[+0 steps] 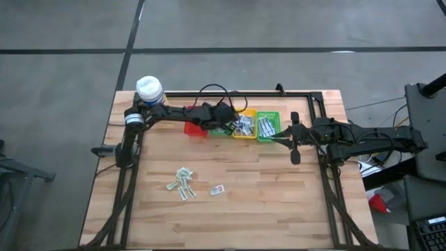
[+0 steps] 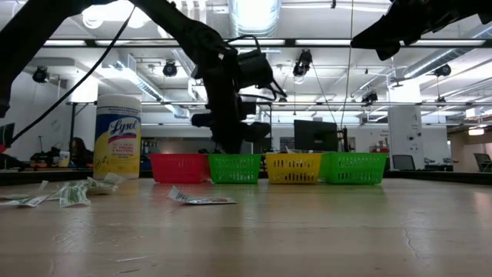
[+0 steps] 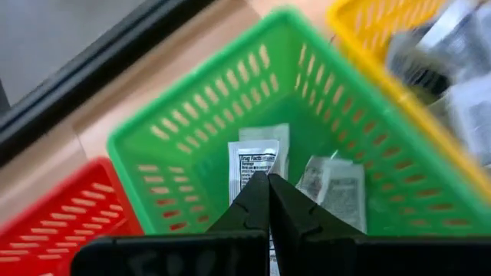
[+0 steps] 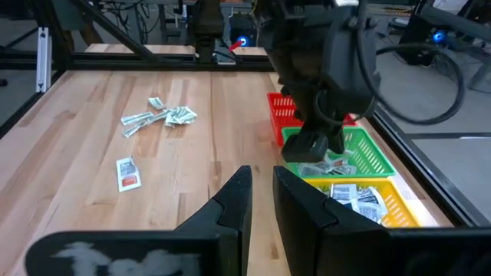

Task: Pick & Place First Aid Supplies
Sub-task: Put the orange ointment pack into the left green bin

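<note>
The packets lie in two places. A loose cluster (image 1: 181,183) sits on the bare worktop (image 1: 279,195) in the lower left-centre of the high view, with one single packet (image 1: 217,189) just to its right. The rest are already in baskets along the upper middle of that view.

Four baskets stand in a row, touching or nearly so: red basket (image 1: 196,130), a green basket (image 3: 192,138) largely hidden under the left arm in the high view, yellow basket (image 1: 245,126), and a second green basket (image 1: 268,126) at the right end. The yellow one and the right green one each hold several packets.

The left wrist view shows what the overhead cannot: inside the covered green basket lie a packet printed "Drug Facts" (image 3: 253,162) and a paler packet (image 3: 334,188) beside it. The left end effector (image 3: 268,192) hangs above this basket with its fingers pressed together; a packet may be caught between the tips, but the view is too tight to say.

The right end effector (image 1: 294,138) hovers just right of the basket row, its fingers a narrow slit apart with nothing between them.

A wipes canister (image 1: 149,89) stands at the upper left corner of the worktop. In the low view it rises left of the red basket.
</note>
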